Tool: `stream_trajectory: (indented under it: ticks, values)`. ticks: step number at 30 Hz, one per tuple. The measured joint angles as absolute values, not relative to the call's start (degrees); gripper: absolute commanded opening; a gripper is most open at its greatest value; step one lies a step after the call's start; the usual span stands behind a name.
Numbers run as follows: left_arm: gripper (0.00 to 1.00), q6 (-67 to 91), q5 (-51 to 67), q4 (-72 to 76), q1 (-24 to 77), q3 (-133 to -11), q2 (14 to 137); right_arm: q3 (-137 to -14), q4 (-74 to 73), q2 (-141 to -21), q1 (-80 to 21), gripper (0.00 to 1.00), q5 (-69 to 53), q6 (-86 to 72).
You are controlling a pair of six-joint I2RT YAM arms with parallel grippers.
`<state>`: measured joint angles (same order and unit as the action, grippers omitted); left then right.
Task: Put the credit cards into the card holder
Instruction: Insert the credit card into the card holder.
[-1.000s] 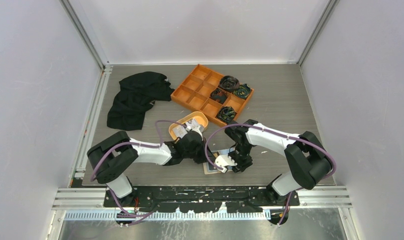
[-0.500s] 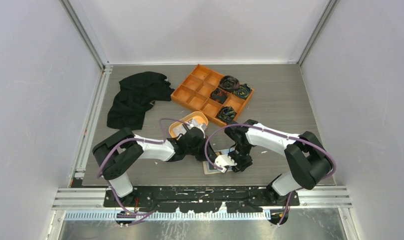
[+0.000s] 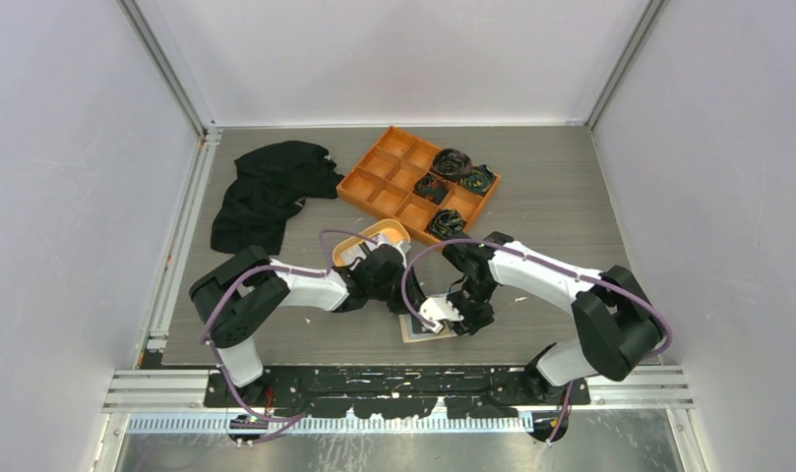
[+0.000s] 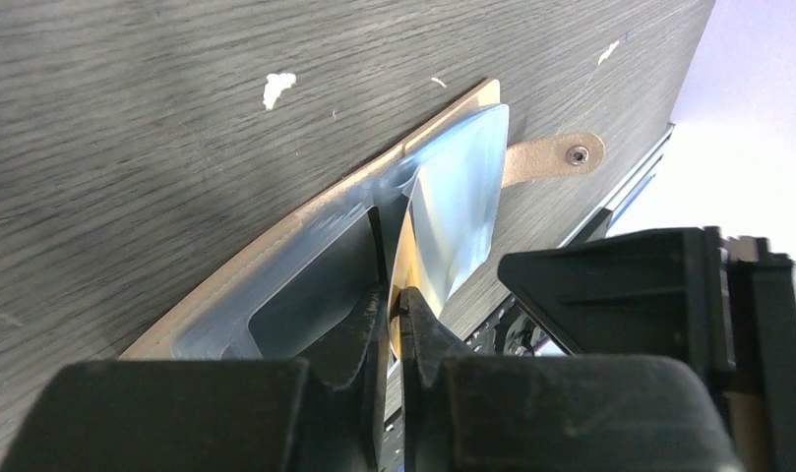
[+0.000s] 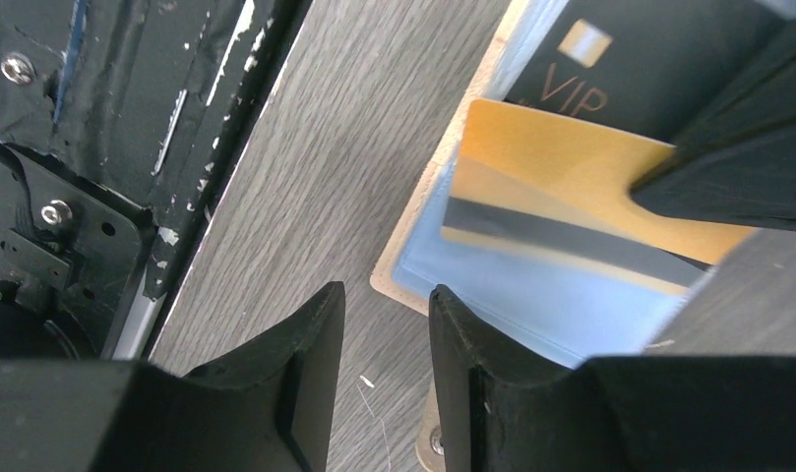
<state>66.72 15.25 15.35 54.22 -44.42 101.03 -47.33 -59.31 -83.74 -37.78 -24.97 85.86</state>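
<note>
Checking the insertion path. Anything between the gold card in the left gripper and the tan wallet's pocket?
Nothing visible. The gold plastic card, pinched by the left gripper, has its edge at the clear bluish pocket of the flat tan leather card holder. The black VIP card sits in the holder beyond it.

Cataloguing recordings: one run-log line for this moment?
left gripper shut on gold card; card partly in card holder; right gripper open beside it

Top looks down; both wrist cameras closely share card holder
</note>
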Motion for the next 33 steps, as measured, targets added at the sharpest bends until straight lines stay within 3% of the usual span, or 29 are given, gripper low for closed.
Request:
stream_trajectory:
  ticks: [4,7,13,21,33]
  values:
    - [0.17,66.37,15.92,15.4,53.8,-44.47,101.03,-49.08,-60.86,-81.45,-37.78,0.4,-27.66,85.32]
    - [0.22,65.8,16.4,15.46,53.54,-44.6,101.03,-49.63,-61.25,-79.81,-38.33,0.24,-31.33,84.68]
    - [0.25,65.45,17.06,15.66,53.28,-44.82,101.12,-48.21,-51.37,-75.48,-47.31,0.05,-32.6,73.76]
    - [0.26,65.45,18.31,15.88,52.84,-45.12,101.67,-46.26,-34.39,-78.81,-58.15,0.03,-21.74,60.27]
    - [0.26,65.54,20.16,18.17,52.31,-45.36,103.2,-43.72,-27.86,-81.93,-59.55,0.04,-9.26,58.35]
